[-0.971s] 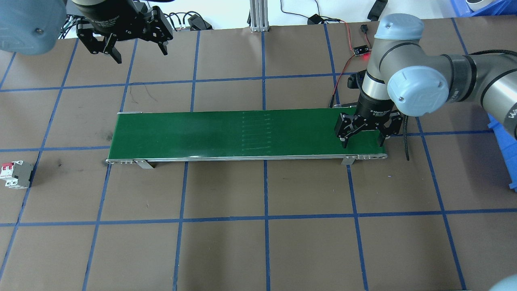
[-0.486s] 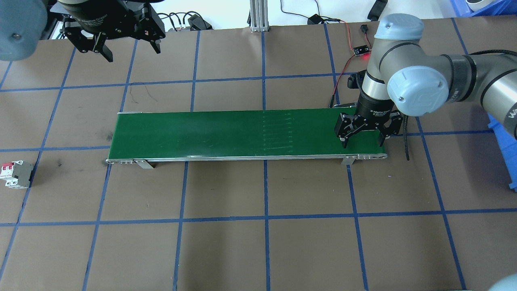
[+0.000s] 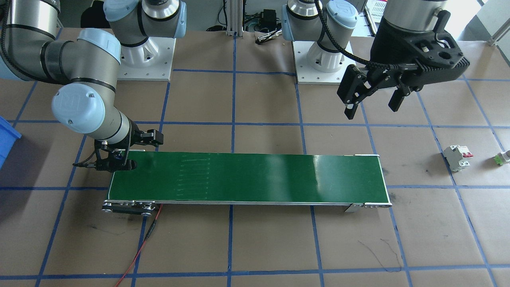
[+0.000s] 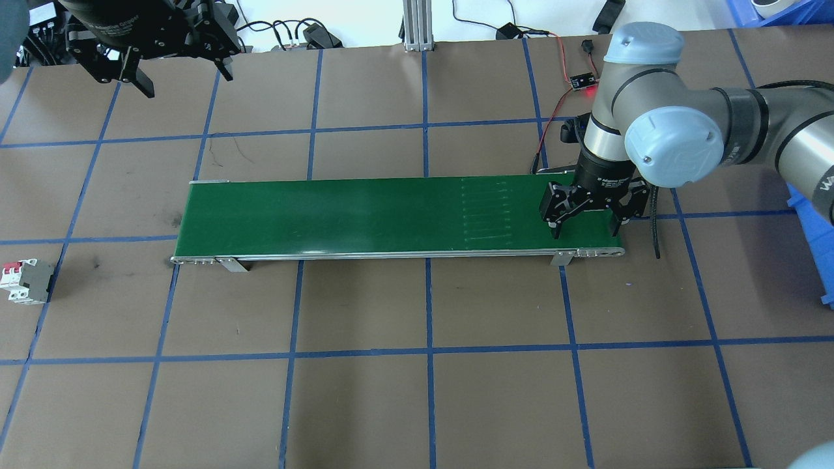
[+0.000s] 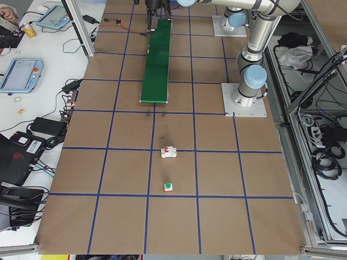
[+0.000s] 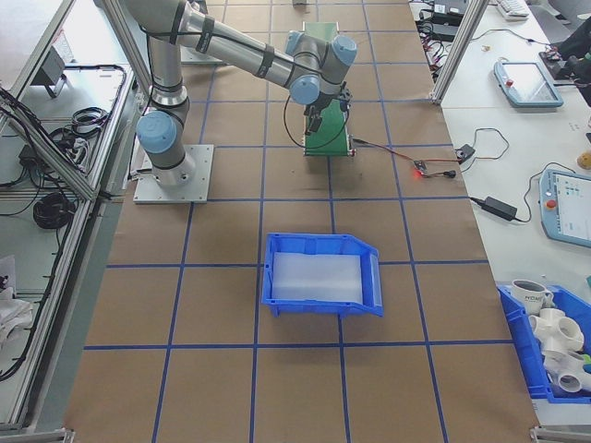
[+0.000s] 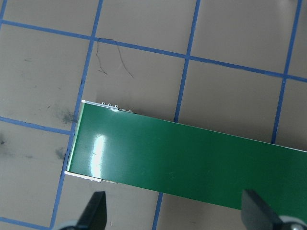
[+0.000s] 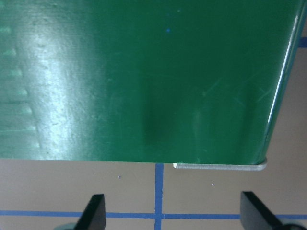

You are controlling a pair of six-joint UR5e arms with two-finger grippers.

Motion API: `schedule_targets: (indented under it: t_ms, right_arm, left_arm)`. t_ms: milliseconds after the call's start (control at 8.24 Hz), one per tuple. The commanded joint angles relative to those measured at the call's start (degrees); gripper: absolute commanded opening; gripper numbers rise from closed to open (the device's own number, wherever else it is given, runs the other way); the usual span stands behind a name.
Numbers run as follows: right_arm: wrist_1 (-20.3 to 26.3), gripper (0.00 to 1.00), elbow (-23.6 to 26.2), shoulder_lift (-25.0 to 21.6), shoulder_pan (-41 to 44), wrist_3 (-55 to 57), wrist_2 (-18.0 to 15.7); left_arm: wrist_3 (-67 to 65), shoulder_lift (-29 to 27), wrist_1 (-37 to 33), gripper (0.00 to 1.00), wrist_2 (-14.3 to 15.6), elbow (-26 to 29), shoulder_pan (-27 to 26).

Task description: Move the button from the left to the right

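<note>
Green cap on a pale body: that is the button [image 5: 168, 187], and it sits on the brown table paper at the far left of the scene, apparently cap up, outside what the overhead camera covers. Just to its right, apart from it, stands the white circuit breaker [image 5: 169, 153] with its red levers. Both lie roughly on the line of the belt's long axis, carried on leftward. Next comes the left gripper [image 4: 187, 81], which hangs high with its fingers spread wide and nothing between them. Its wrist camera looks down on the left end of the green belt [image 4: 391, 218], and neither the button nor the breaker shows there. So, as I judge it, the coming move turns on one fact: the button lies further left than this gripper, past the breaker, and well below it. I have to swing the arm outward along that line and come down beyond the breaker without clipping it. The left arm is plainly the nearer one. At the belt's right end the right gripper [image 4: 584, 231] hovers low over the belt, jaws apart and empty, well apart from the button.
</note>
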Motion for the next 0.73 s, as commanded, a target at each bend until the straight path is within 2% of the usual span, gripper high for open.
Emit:
schedule_targets:
  t_ms: [0,121,364,607]
  right_arm:
    - [0.0,1.00,0.0,0.0,0.0,0.0,0.0]
    - [0.0,1.00,0.0,0.0,0.0,0.1,0.0]
    - [0.0,1.00,0.0,0.0,0.0,0.0,0.0]
    - [-1.0,1.00,-0.3,-0.2,-0.1,0.4,-1.1]
  left_arm:
    - [4.4,0.6,-2.2,1.00,-1.7,0.0,8.1]
    - [11.1,0.4,-2.3,1.00,-4.6,-0.1,14.1]
    - [22.7,-1.0,-6.3,1.00,-4.7,0.0,26.4]
    - [35.2,-4.6,-6.3,1.00,-4.3,0.4,35.9]
